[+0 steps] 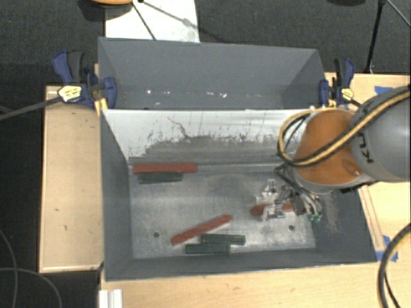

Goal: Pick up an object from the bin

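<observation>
My gripper (275, 203) is low in the right part of the bin, just above the floor. A short red stick (259, 210) lies right under it, one end poking out to the left; the gripper's metal parts cover the rest. Whether the stick is gripped or merely lies beneath is unclear. The small green bits just right of it are fittings on the gripper's own hoses.
At the front middle a longer red stick (201, 229) lies slanted, with two dark green sticks (216, 240) next to it. Along the back left rest another red stick (164, 168) and a dark green one (160, 178). The arm's orange cover hangs over the right wall.
</observation>
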Robot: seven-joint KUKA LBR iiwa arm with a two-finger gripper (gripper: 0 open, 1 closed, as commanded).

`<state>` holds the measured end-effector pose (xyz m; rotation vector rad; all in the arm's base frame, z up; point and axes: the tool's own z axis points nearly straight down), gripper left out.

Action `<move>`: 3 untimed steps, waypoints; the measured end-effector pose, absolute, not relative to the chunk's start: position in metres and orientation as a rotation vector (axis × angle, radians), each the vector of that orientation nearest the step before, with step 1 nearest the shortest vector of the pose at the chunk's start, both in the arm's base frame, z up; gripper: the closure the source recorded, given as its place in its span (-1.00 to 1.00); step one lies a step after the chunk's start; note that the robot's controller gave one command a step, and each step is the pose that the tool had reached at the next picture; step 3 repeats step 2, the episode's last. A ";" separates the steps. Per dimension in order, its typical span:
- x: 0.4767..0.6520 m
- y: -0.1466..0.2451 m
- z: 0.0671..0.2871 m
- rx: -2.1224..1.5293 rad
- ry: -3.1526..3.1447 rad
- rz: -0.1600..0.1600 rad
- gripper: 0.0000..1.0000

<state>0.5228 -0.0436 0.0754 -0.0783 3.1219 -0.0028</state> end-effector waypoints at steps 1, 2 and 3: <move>0.536 -0.056 0.110 -0.073 3.141 0.001 1.00; 0.514 -0.062 0.215 -0.086 3.138 0.000 1.00; 0.514 -0.062 0.215 -0.086 3.138 0.000 1.00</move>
